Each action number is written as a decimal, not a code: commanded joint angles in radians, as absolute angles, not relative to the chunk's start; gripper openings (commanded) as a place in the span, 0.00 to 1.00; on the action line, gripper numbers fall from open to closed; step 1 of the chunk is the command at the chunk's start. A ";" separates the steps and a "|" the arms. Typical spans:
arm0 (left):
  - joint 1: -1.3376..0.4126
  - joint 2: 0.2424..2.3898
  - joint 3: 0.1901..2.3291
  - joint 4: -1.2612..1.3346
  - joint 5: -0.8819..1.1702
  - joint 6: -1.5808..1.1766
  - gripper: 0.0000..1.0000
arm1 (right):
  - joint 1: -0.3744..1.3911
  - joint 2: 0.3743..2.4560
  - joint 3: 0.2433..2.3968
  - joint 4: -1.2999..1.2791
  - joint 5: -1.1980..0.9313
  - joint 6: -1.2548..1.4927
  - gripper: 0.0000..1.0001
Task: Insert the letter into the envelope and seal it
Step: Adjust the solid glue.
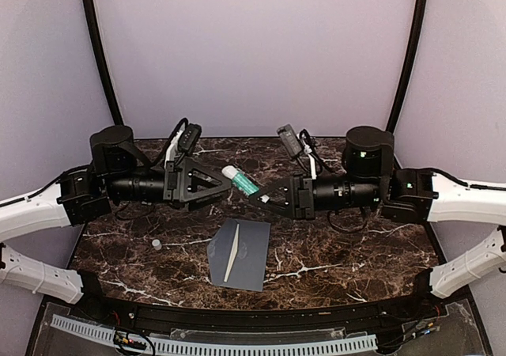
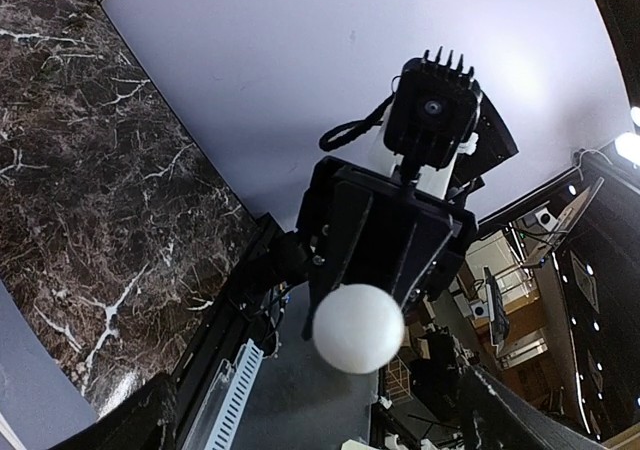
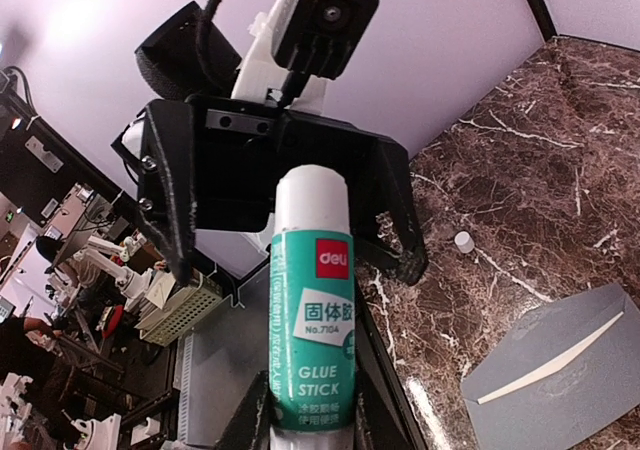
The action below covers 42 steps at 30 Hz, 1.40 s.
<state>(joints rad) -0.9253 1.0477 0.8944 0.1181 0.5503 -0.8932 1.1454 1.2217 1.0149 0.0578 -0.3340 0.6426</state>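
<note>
- Leaving the small white cap (image 1: 156, 244) where it lies on the marble table (image 1: 356, 245), left of the envelope, seems fine. It should not be needed until the gluing is done.
- The left gripper (image 1: 224, 182) has its jaws spread wide on either side of the bare white top of the glue stick (image 3: 308, 320) and grips nothing. I would draw it straight back so that no finger catches the glue.
- The envelope (image 1: 247, 267) lies flat towards the front of the table, below both grippers. Only a thin cream sliver of the letter (image 1: 232, 257) shows along its flap line, so the letter looks to be inside. Glue belongs on the flap edge, in one light, even stroke.
- The right gripper (image 1: 266, 198) is closed on the stick's lower body. It should tip the white end downward before descending.
- The teal label reads "deli", "固体胶", "No.7104" and "GLUE STICK".
</note>
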 commanded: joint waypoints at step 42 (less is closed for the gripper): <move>-0.914 1.192 0.959 0.127 0.789 -0.936 0.31 | 1.140 1.250 1.083 -0.108 -0.479 0.545 0.10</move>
